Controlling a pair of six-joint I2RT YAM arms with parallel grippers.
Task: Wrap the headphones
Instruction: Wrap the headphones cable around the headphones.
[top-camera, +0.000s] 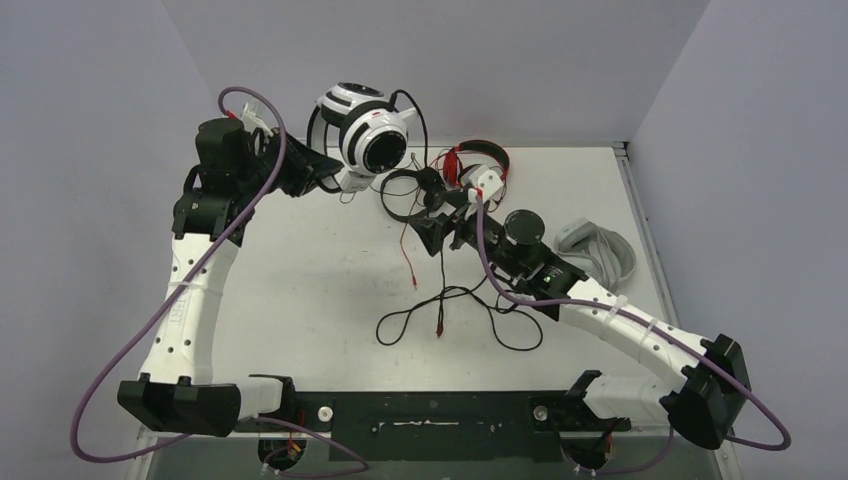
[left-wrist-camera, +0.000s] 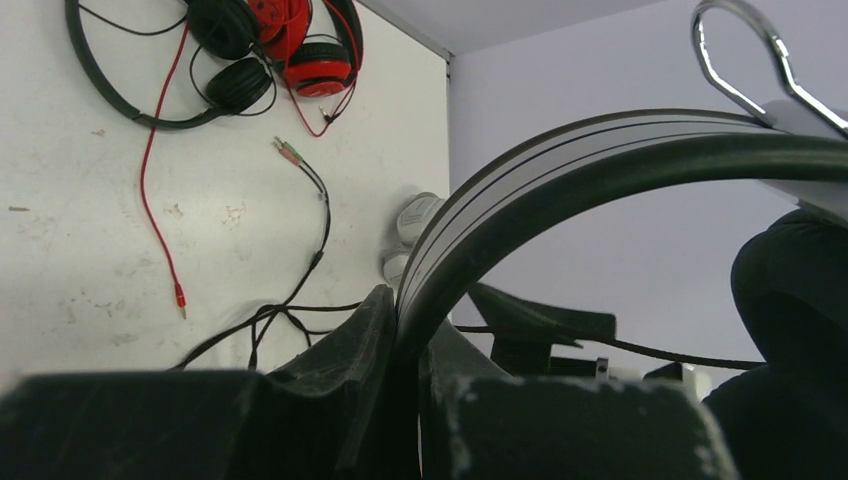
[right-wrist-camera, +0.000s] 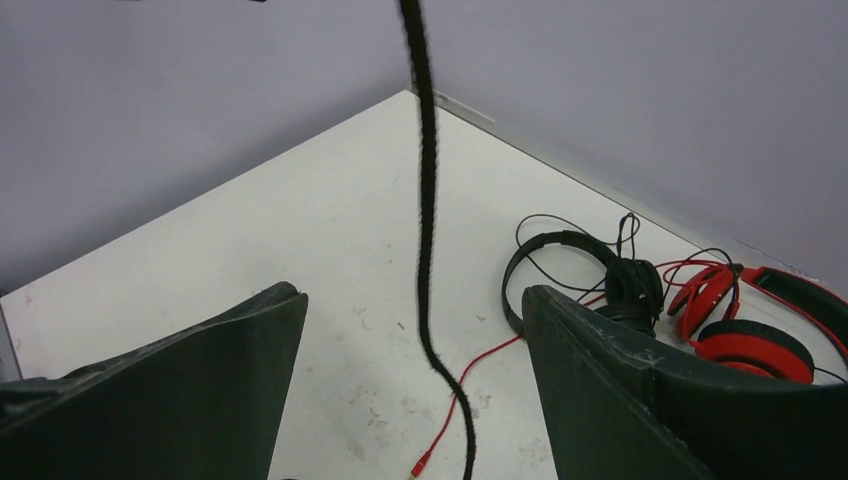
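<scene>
The white-and-black headphones (top-camera: 365, 130) hang above the table's far left, my left gripper (top-camera: 333, 173) shut on their headband (left-wrist-camera: 560, 160). In the left wrist view the band runs up from between the closed left gripper (left-wrist-camera: 410, 335). Their thin black cable (right-wrist-camera: 428, 250) hangs down between the spread fingers of my open right gripper (right-wrist-camera: 415, 330), touching neither, and ends in loose loops (top-camera: 450, 305) on the table. In the top view the right gripper (top-camera: 445, 222) sits mid-table, below the headphones.
Black headphones (top-camera: 405, 195) and red headphones (top-camera: 482, 160) lie together at the far middle, the red cable's plug (right-wrist-camera: 420, 465) trailing toward me. Light grey headphones (top-camera: 600, 248) rest at the right edge. Walls close off the back and both sides.
</scene>
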